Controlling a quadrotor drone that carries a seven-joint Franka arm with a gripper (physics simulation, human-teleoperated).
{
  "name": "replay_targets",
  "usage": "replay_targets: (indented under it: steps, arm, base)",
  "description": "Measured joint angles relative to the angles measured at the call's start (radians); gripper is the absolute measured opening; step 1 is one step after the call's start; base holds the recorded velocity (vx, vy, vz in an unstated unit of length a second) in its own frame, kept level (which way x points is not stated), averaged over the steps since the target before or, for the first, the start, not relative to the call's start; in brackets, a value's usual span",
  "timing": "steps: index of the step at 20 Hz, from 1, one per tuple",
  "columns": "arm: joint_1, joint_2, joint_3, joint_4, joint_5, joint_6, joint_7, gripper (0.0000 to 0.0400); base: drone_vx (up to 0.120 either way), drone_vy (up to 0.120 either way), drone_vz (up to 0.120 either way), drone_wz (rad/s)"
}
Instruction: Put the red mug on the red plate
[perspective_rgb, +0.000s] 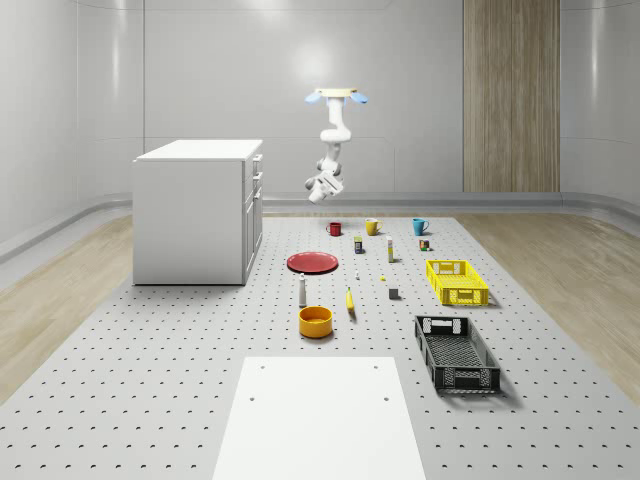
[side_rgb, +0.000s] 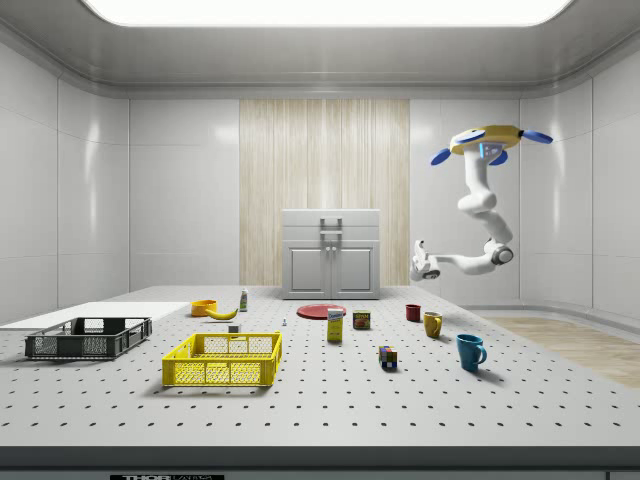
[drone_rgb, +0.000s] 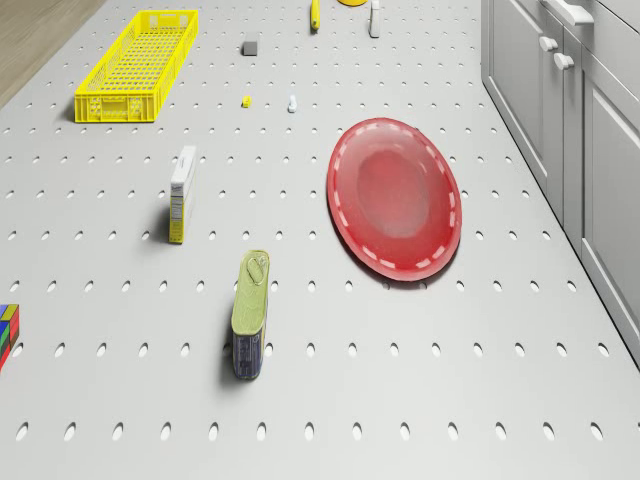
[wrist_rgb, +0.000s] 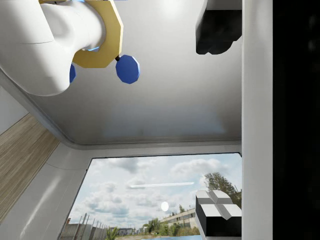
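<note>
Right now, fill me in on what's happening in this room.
A drone carrying an arm hovers high above the far end of the perforated table, roughly over the row of mugs. Its end effector hangs in the air, holding nothing, well above the red mug. The mug stands on the table just beyond the red plate, apart from it. Nothing has been picked up yet.

The red mug (perspective_rgb: 334, 228) has open air above it. The yellow mug (perspective_rgb: 372, 227) stands near, and the tin (perspective_rgb: 358, 244) seems close too.
</note>
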Motion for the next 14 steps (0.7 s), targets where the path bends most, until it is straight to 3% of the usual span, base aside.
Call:
replay_targets:
  steps: [6,10,14]
  arm:
    - [-0.199,-0.08,0.372,-0.357,-0.653,0.002,0.188,0.04]
    - [-0.408,-0.136,0.557,-0.556,-1.024,-0.072,0.366,0.04]
    - [-0.604,-0.186,0.671,-0.643,-1.227,-0.162,0.505,0.04]
  base:
    - [0.0,0.0,-0.12,0.0]
    - [0.0,0.0,-0.12,0.0]
    - [0.0,0.0,-0.12,0.0]
